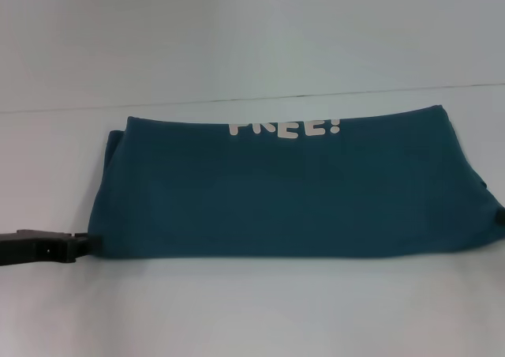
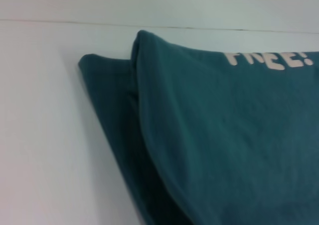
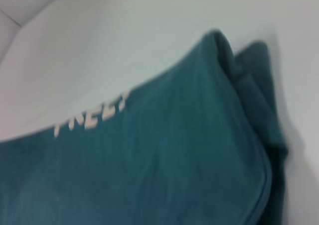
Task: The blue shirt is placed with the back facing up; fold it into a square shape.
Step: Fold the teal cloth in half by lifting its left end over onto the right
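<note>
Here, left end effector at the folded blue shirt's near-left corner, grip state indiscernible, table around.

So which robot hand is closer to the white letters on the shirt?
Hard to call. The left gripper touches the blue shirt at its near left corner, far from the white letters. The right gripper barely shows at the right edge.

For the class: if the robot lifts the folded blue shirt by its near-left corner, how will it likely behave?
The blue shirt will probably sag, not stay flat: its edges look soft and rounded. Its stacked layers may slide apart or unfold. It seems unlikely to roll or tip. The left end effector sits at that corner.
</note>
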`<state>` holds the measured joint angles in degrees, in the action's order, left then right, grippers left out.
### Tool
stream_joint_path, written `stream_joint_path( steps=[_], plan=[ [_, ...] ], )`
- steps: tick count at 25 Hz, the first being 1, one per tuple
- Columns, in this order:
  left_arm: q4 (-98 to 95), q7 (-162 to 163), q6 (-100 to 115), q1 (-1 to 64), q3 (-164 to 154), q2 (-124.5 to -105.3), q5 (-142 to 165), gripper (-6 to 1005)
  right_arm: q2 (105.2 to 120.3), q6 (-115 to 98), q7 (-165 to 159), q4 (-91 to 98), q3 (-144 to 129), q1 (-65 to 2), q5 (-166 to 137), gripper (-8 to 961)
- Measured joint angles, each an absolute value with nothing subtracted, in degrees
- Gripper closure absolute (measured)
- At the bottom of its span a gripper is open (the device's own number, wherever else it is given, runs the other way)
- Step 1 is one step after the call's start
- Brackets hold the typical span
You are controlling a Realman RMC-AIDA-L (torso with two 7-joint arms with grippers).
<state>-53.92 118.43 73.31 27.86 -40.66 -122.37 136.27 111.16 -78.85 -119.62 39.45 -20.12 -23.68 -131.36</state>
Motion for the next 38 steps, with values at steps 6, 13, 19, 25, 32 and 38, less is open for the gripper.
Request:
stream_joint_path(
  steps=[6,13,19,25,32,38],
  plan=[
    [-55.91,120.40,74.96,27.87,-38.96,-122.28,136.24,738,111.63,-79.62,-119.57,43.69,-18.74,-22.28,-127.93,742],
    [-56.87,123.84,78.15,28.05,-36.26,-121.73,136.44,474,111.36,-81.25,-116.72,45.30,-18.50,-21.66,-122.89,450],
    [-56.92,128.89,84.16,28.28,-35.80,-120.48,137.96,340,112.23,-83.43,-111.44,44.82,-18.93,-23.05,-118.14,178],
    [-55.61,130.87,88.31,29.28,-33.40,-119.56,139.78,141,112.20,-83.60,-110.70,44.42,-19.85,-26.00,-118.01,71],
    [-51.51,133.23,90.17,31.59,-32.84,-118.39,142.52,120,111.92,-83.53,-109.76,43.77,-20.85,-28.71,-118.09,35],
    [-49.10,135.22,87.26,32.23,-33.15,-118.37,142.57,109,111.93,-82.94,-108.76,43.84,-22.71,-29.26,-118.10,36]
  ],
)
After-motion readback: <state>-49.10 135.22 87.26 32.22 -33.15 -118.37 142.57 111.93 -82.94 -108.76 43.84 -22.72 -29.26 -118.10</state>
